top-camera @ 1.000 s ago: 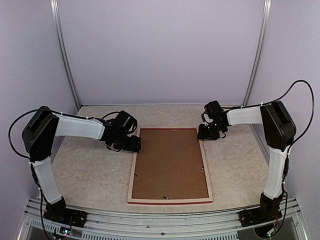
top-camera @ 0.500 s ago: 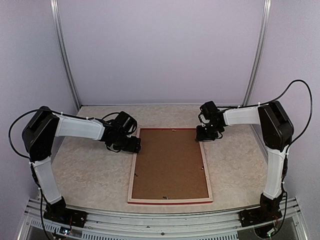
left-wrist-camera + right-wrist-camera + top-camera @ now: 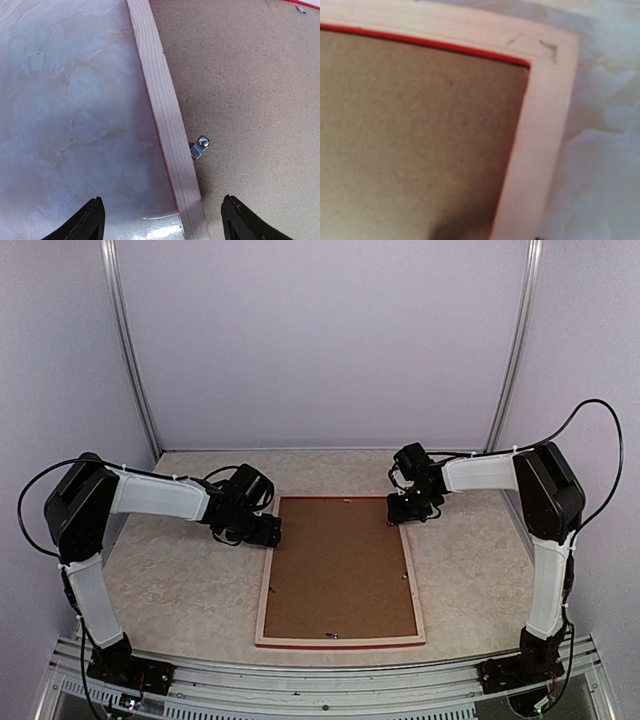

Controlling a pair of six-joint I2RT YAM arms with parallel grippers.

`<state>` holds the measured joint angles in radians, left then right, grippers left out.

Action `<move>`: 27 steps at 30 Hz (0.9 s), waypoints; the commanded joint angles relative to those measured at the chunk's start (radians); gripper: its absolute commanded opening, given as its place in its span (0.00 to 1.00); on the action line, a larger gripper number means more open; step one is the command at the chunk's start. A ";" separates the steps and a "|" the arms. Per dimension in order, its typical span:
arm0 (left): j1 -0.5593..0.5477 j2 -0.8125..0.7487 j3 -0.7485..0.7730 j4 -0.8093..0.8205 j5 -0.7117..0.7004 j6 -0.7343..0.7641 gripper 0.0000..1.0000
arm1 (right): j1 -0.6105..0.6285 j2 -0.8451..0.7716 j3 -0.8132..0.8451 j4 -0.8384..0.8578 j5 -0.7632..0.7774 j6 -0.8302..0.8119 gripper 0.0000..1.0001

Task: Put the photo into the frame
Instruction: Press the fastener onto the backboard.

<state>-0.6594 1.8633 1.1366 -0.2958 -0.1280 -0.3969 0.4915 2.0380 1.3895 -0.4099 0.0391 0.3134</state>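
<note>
The frame [image 3: 263, 608] lies face down mid-table, pale wood back up, red showing at its edges. The plain brown backing board [image 3: 340, 565] fills it. The photo is hidden. My left gripper [image 3: 267, 530] is open at the far end of the frame's left side. In the left wrist view it [image 3: 164, 225] straddles the wood rail [image 3: 162, 105] without touching it, next to a metal clip [image 3: 200, 147] on the board [image 3: 250, 85]. My right gripper [image 3: 406, 509] hovers at the far right corner. The blurred right wrist view shows that corner's rail [image 3: 542, 140] and the board [image 3: 420, 125], but no fingers.
The pale marbled tabletop [image 3: 170, 580] surrounds the frame. Lilac walls with metal posts [image 3: 130, 360] close the back and sides. Small metal clips sit along the frame's inner edge, one at the near end [image 3: 330, 636]. A rail runs along the near edge by the arm bases.
My right gripper has moved left and slightly inward over the frame's far right corner. The left arm and the frame have not moved.
</note>
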 commanded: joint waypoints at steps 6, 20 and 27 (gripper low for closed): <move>-0.008 -0.013 -0.012 0.009 -0.004 -0.005 0.80 | 0.023 -0.020 -0.051 -0.034 -0.007 -0.016 0.41; -0.011 -0.012 -0.015 0.004 -0.010 -0.005 0.80 | 0.022 -0.043 -0.087 -0.017 -0.073 0.003 0.46; -0.011 -0.009 -0.017 0.004 -0.010 -0.005 0.80 | 0.022 -0.052 -0.111 -0.017 -0.073 0.004 0.48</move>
<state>-0.6632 1.8633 1.1316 -0.2958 -0.1295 -0.3973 0.4938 2.0006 1.3186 -0.3668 0.0067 0.3134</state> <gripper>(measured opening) 0.798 0.473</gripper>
